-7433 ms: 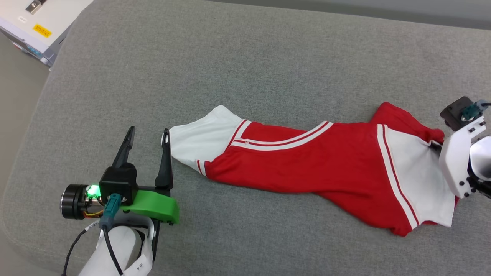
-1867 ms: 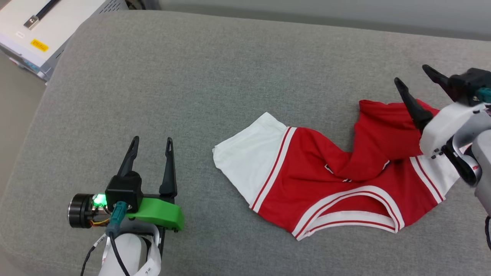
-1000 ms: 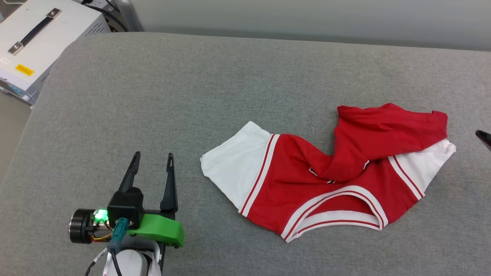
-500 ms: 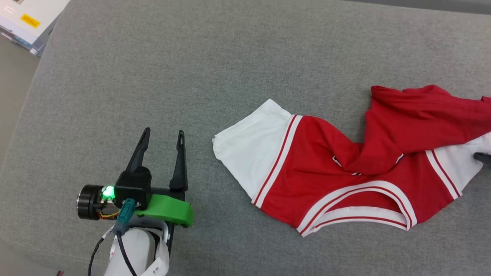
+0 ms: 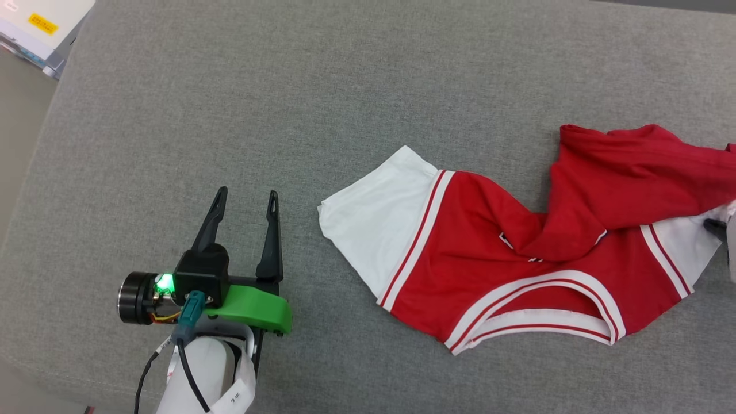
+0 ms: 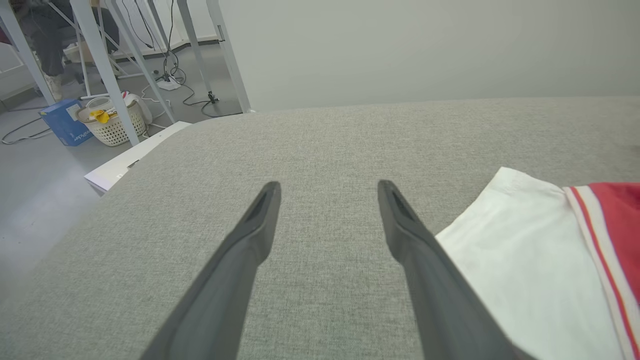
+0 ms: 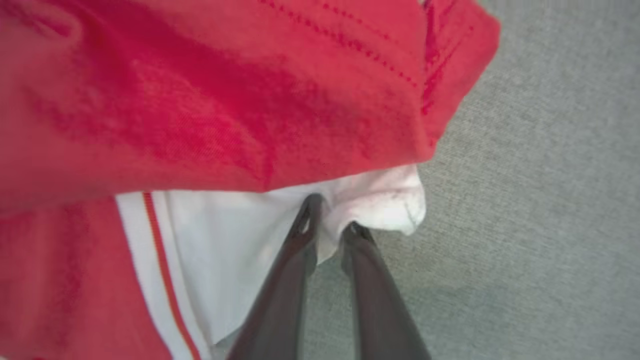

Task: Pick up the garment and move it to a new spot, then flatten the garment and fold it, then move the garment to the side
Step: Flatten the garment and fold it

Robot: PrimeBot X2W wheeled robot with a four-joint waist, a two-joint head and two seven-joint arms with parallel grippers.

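Observation:
The garment (image 5: 517, 259), a red T-shirt with white sleeves and striped trim, lies crumpled on the grey cushioned surface (image 5: 322, 92). Its red body is folded over toward the right, and the neckline faces the front edge. My right gripper (image 7: 332, 215) has its fingers pinched together on the edge of the right white sleeve (image 7: 380, 200). In the head view only a dark tip of it (image 5: 716, 226) shows at that sleeve. My left gripper (image 5: 247, 194) hovers open above the surface just left of the other white sleeve (image 6: 515, 250), with nothing between its fingers (image 6: 400, 215).
A white equipment box (image 5: 40, 23) with a yellow label stands off the surface's far left corner. Beyond that edge the left wrist view shows floor, metal table legs (image 6: 100, 55), a white basket (image 6: 112, 125) and a blue box (image 6: 65, 127). Bare grey surface lies behind the shirt.
My right gripper has come in from the right and closed on the right white sleeve. The head camera tilted and shifted. The left gripper stays put, open.

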